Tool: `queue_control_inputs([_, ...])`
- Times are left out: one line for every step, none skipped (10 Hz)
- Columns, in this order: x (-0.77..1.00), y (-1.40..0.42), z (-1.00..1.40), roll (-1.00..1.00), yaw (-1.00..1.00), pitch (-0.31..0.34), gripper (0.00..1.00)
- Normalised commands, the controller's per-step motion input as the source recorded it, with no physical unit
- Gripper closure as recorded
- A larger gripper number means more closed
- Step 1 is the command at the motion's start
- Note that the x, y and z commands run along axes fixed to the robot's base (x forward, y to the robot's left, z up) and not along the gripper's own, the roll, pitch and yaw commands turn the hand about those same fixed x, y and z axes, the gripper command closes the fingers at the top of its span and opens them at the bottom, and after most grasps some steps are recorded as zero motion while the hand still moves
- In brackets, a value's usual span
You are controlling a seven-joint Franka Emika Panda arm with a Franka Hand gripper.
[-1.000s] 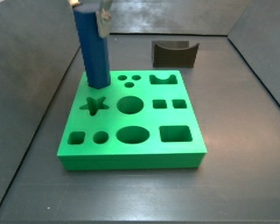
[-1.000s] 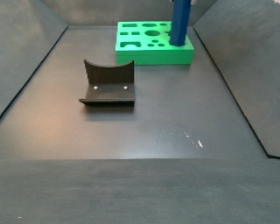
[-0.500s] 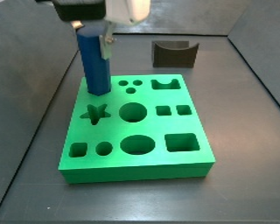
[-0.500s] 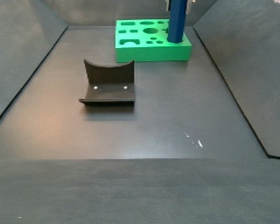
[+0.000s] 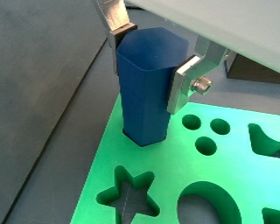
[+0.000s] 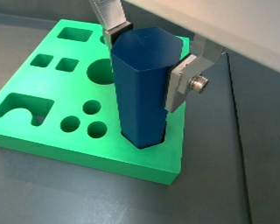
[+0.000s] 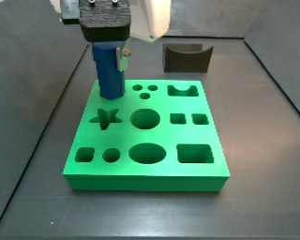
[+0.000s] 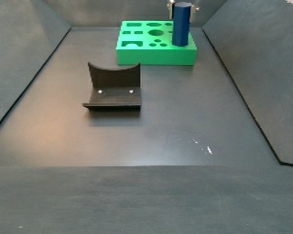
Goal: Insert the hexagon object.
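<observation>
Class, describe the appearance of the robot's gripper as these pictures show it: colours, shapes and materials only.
The gripper, above the corner of the green board, has two flat silver metal finger plates; one carries a round silver bolt head. In a side view its body is a black block with white casing beside it. No cables or markings are visible.

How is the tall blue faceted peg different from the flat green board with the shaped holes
The tall bright blue faceted peg stands upright; the flat green board lies flat on the floor. The peg is slim and solid-sided, while the board is broad and cut with star, round and square holes. The gripper has its fingers on the peg's sides in both wrist views; nothing grips the board. The peg's lower end sits in the board's corner. Both are plain, single-coloured pieces.
</observation>
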Motion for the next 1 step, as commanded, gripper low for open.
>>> queue_control_inputs([0.00,0.00,0.00,0.00,0.00,0.000,1.00])
